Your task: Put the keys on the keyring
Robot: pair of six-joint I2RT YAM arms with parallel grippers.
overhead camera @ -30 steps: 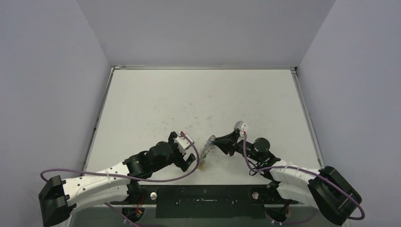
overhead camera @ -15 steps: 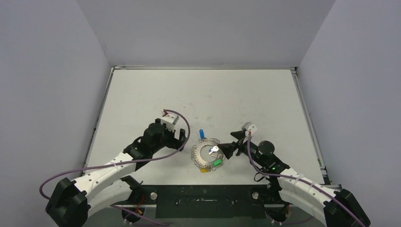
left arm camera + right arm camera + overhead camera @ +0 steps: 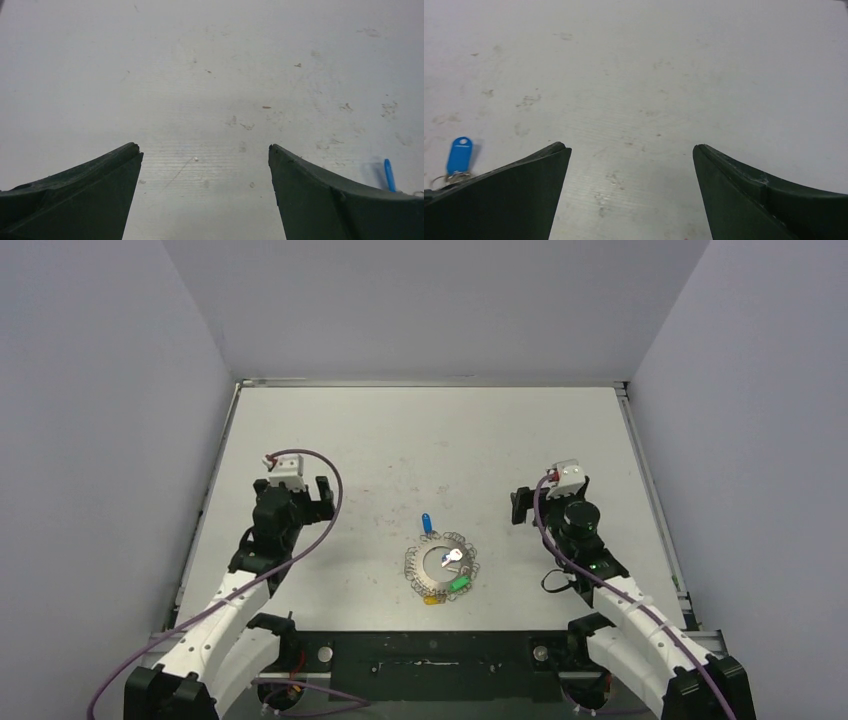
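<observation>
The keyring point(image 3: 417, 580) lies flat on the table, near the front middle. A blue-tagged key point(image 3: 427, 524) lies at its far edge, and also shows in the right wrist view point(image 3: 459, 154) and the left wrist view point(image 3: 388, 174). A green tag point(image 3: 459, 584), a yellow tag point(image 3: 432, 601) and a silver key with a blue tag point(image 3: 450, 557) lie on the ring. My left gripper point(image 3: 300, 492) is open and empty, well left of the ring. My right gripper point(image 3: 550, 497) is open and empty, right of the ring.
The white table point(image 3: 420, 440) is stained and scratched. Grey walls stand close on the left, back and right. A raised rim point(image 3: 640, 480) runs along the table's right edge.
Both arms have drawn back from the keyring, the left to the left and the right to the right. The ring, lifted one second ago, now lies flat on the table.
</observation>
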